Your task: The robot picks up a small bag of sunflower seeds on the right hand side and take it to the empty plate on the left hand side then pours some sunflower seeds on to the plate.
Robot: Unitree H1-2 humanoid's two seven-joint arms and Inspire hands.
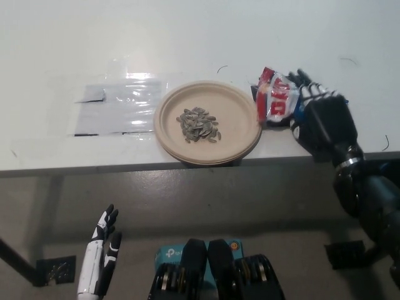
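A tan paper plate [234,128] lies near the white table's front edge with a small heap of sunflower seeds [199,124] in its middle. Just right of the plate's rim my black right hand [319,115] is shut on a small red and white bag of seeds [276,97], holding it upright with its printed face toward the camera. My white left hand [100,256] hangs below the table edge at the lower left, its fingers apart and holding nothing.
The white table [187,37] fills the upper picture; its front edge [94,167] runs across the middle. A shiny clear plastic sheet [119,106] lies flat left of the plate. Grey floor lies below the edge.
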